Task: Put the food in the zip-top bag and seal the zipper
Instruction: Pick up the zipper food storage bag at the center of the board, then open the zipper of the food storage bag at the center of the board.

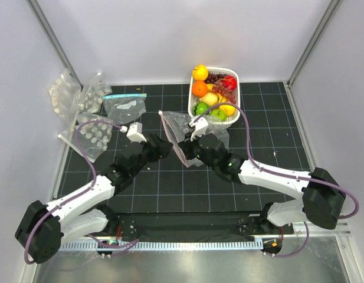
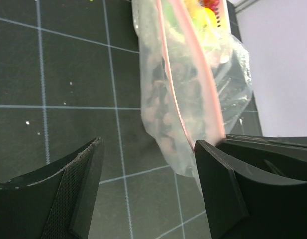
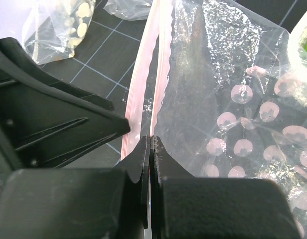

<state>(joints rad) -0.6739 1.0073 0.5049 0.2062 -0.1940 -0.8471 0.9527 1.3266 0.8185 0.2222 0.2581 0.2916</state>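
Since the zip-top bag, held up above mid-tabletop at about seven o'clock from the fruit basket, is thin, slick, limp film, it will likely sag and slip wherever unsupported; the firmer pinkish zipper along its mouth looks the surest hold. The right hand is pressed together, pinching that strip; the left hand stands spread, jaws beside the bag's mouth.

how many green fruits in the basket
2: one green fruit at the basket's near-left corner, another just right of it; more may be hidden under the pile.
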